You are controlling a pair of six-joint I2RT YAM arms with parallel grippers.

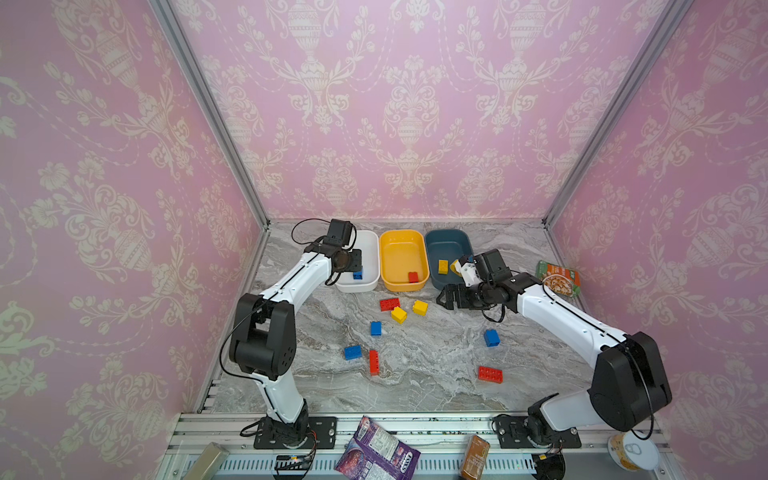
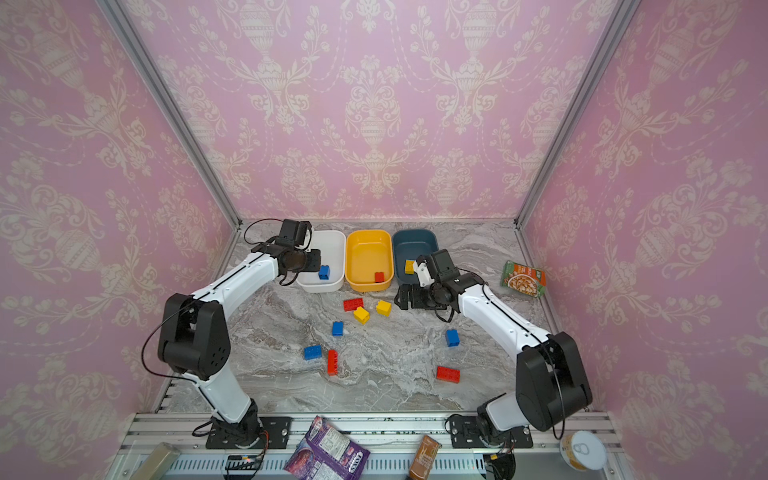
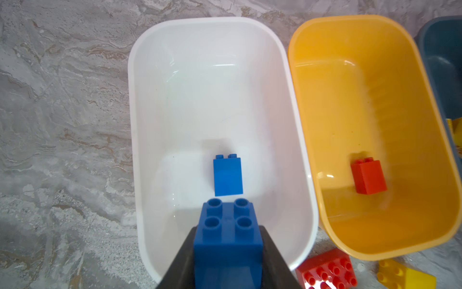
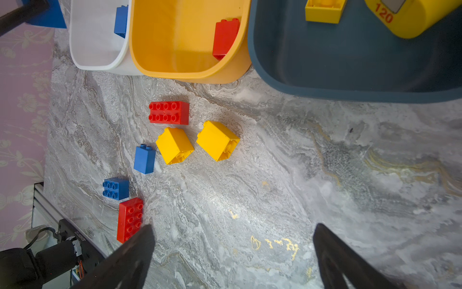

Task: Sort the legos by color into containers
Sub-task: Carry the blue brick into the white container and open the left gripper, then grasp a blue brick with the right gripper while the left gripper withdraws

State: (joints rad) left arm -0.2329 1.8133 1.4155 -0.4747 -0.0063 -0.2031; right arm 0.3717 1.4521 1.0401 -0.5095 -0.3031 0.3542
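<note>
Red numerals "120" stand on the rounded yellow plastic block (image 4: 412, 21) lying in the dark teal-blue plastic tub (image 4: 350, 65).

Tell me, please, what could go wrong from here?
The left tool grips a blue brick over the white tub's near end; released there, it may strike the other blue brick or bounce out.
The yellow tub holds a red brick, so loose yellow bricks might land there.
Those crowd a long red brick; the open right tool may nudge neighbours.
</note>
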